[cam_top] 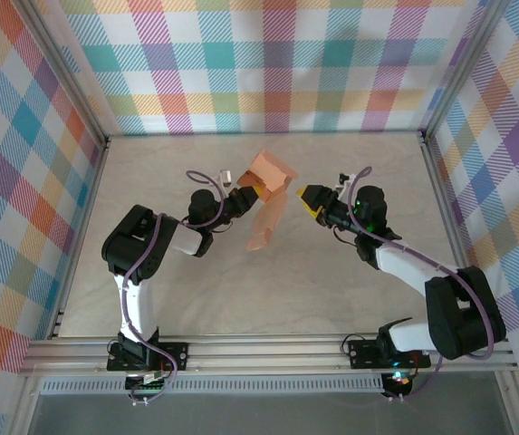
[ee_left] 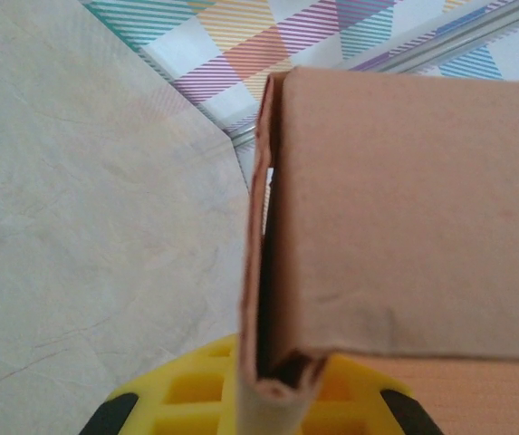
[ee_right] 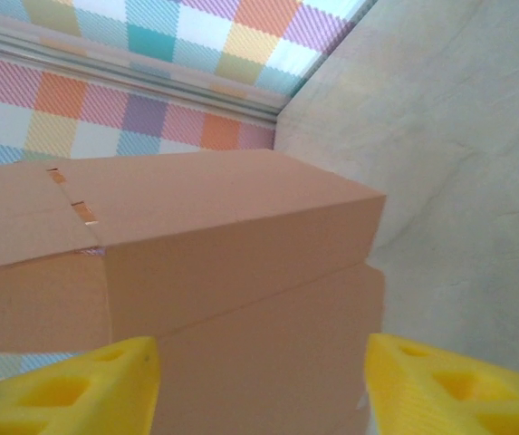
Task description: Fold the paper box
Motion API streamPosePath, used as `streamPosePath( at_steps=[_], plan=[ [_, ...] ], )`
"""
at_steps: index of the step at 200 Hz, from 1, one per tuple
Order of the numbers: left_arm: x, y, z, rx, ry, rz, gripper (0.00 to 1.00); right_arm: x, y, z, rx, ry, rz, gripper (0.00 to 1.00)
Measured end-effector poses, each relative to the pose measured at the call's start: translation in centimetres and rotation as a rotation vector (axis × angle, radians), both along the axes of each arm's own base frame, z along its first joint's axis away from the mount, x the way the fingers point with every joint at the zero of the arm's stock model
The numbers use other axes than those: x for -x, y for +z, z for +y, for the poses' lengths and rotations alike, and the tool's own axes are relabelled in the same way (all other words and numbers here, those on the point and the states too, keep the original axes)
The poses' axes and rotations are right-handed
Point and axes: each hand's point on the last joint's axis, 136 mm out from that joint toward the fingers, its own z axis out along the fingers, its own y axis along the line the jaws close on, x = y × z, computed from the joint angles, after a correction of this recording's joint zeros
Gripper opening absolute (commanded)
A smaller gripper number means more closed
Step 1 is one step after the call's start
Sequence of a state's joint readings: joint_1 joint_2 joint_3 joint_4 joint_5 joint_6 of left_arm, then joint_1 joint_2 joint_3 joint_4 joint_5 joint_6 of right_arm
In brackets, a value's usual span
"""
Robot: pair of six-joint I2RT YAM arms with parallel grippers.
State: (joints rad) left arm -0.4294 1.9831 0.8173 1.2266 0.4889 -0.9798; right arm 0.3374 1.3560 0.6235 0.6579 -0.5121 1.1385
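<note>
Pale, faintly veined tabletop [cam_top: 241, 290] lies inside a booth of pastel plaid walls [cam_top: 277, 63], with aluminium rails [cam_top: 264, 136] running where the surface meets them.

One paper box [cam_top: 273, 174] is here: thin salmon-orange card, half formed. Its upper part already has a box shape, with a flat top face, a creased side wall and sharp corners. From it a long flat panel [cam_top: 261, 227] trails away below the left tool's tip, toward the arm bases. From the right wrist, two small slits [ee_right: 85, 215] show in the top face near a fold. From the left wrist, one wall is doubled over, two layers of card standing edge-on.

Counted, there are two arms and two tools, each with two yellow fingers [ee_right: 78, 390].

The left tool [cam_top: 244, 192] is clenched on the paper box. The doubled card edge sits pinched between its pads, so the box is right at its tip. The right tool [cam_top: 312, 200] is released, its fingers spread wide, with the box just ahead of its tips and between it and the left tool. From above a narrow gap seems to part this tool from the card, though the angle leaves that uncertain.
</note>
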Motion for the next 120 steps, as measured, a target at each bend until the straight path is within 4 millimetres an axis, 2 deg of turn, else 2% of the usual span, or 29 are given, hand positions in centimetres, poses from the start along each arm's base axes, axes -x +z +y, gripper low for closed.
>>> streamPosePath(
  at_steps=[44, 69, 102, 120],
  plan=[
    [0.1, 0.0, -0.2, 0.0, -0.005, 0.0, 0.0, 0.3, 2.2, 2.1, -0.06, 0.06, -0.063, 0.59],
    [0.1, -0.1, -0.2, 0.0, -0.006, 0.0, 0.0, 0.2, 2.6, 2.7, -0.083, 0.074, -0.072, 0.6],
    [0.2, -0.3, -0.4, -0.009, -0.011, -0.007, 0.0, -0.2, 1.9, 3.0, -0.097, 0.075, -0.042, 0.44],
    [0.3, -0.4, -0.5, -0.02, -0.015, -0.02, 0.0, -0.3, 1.8, 3.1, -0.105, 0.074, -0.026, 0.39]
  ],
)
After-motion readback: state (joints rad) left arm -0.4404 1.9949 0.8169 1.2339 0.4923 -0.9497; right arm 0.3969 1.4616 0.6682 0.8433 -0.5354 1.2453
